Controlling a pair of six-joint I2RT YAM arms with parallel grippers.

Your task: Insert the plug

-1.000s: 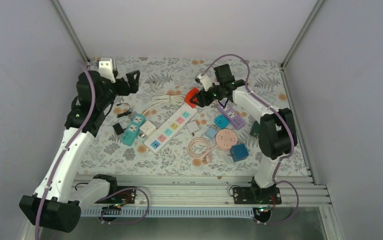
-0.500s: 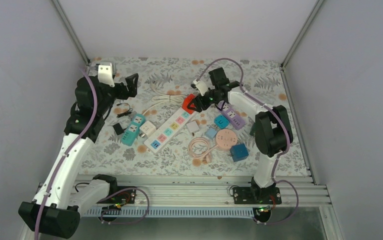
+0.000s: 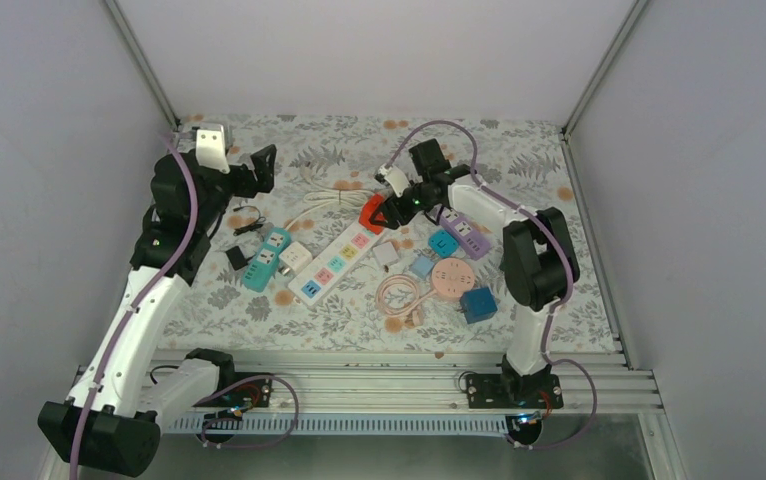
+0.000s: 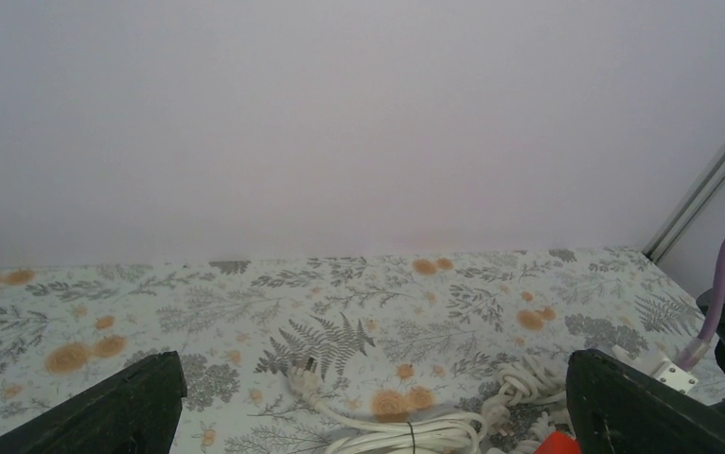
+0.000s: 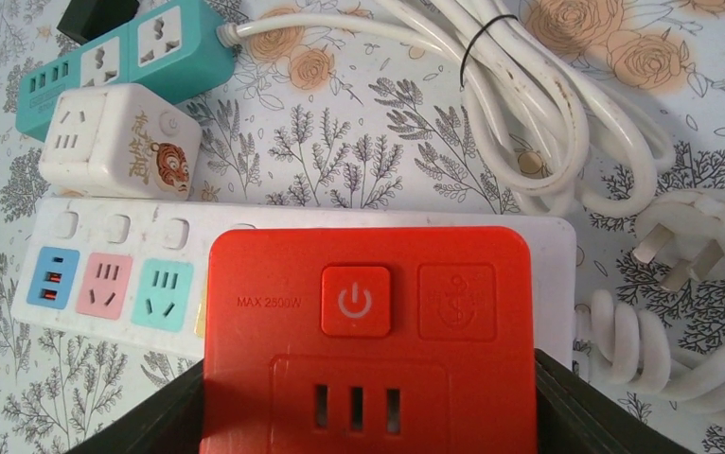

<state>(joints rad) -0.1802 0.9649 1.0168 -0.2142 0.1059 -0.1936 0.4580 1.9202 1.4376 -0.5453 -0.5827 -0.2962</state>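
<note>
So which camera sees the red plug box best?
Right wrist view: the red square plastic adapter takes up its lower middle, button and slots clear. Top view shows a small red blob; left wrist view, only a sliver.

The red adapter (image 5: 368, 340) is smooth matt plastic. The white power strip (image 5: 150, 251) is smooth plastic too, and its cord (image 5: 529, 132) is glossy and slightly grubby. A matt flower-printed cloth covers the worktop (image 5: 359, 161). A ribbed bare-metal rail (image 3: 389, 385) runs along the near edge. The left hand (image 4: 378, 416) has dull black plastic fingers (image 4: 103, 411).
</note>
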